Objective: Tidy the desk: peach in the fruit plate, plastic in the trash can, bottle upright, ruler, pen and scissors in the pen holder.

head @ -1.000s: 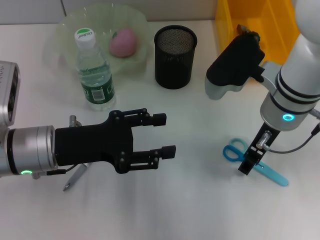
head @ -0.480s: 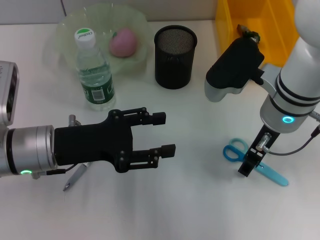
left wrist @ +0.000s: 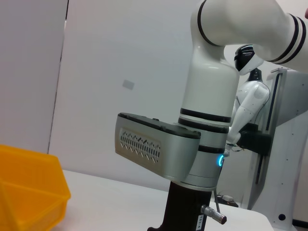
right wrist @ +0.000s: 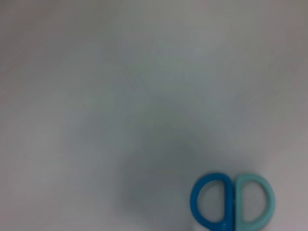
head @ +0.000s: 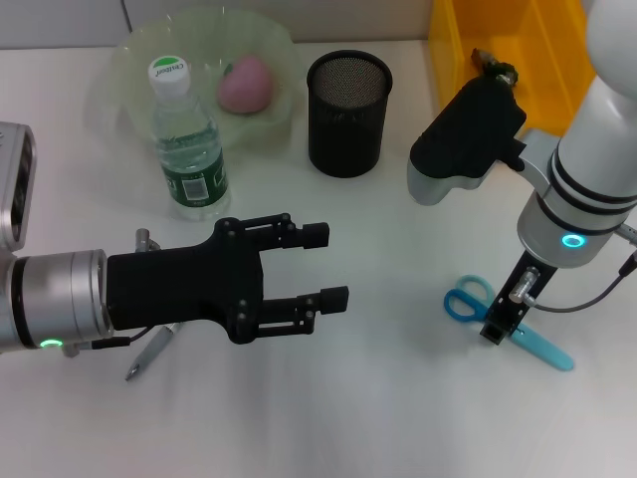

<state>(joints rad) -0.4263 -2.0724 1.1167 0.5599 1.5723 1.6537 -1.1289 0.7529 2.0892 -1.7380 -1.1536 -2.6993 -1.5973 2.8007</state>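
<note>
Blue scissors (head: 537,346) lie flat on the white desk at the right, and their two handle rings (right wrist: 233,202) show in the right wrist view. My right gripper (head: 495,329) points straight down onto the scissors' middle. My left gripper (head: 333,266) hovers open and empty over the desk's centre-left. A pink peach (head: 246,83) rests in the pale green fruit plate (head: 134,52). The clear bottle (head: 187,149) stands upright in front of the plate. The black mesh pen holder (head: 348,100) stands at the back centre. A grey pen (head: 149,351) lies partly under my left arm. Ruler and plastic are out of view.
A yellow bin (head: 528,45) sits at the back right, behind my right arm, and also shows in the left wrist view as the yellow bin (left wrist: 29,192). Open desk surface lies between the two grippers and along the front edge.
My right gripper has closed slightly over the scissors. The scissors and my left arm have not moved.
</note>
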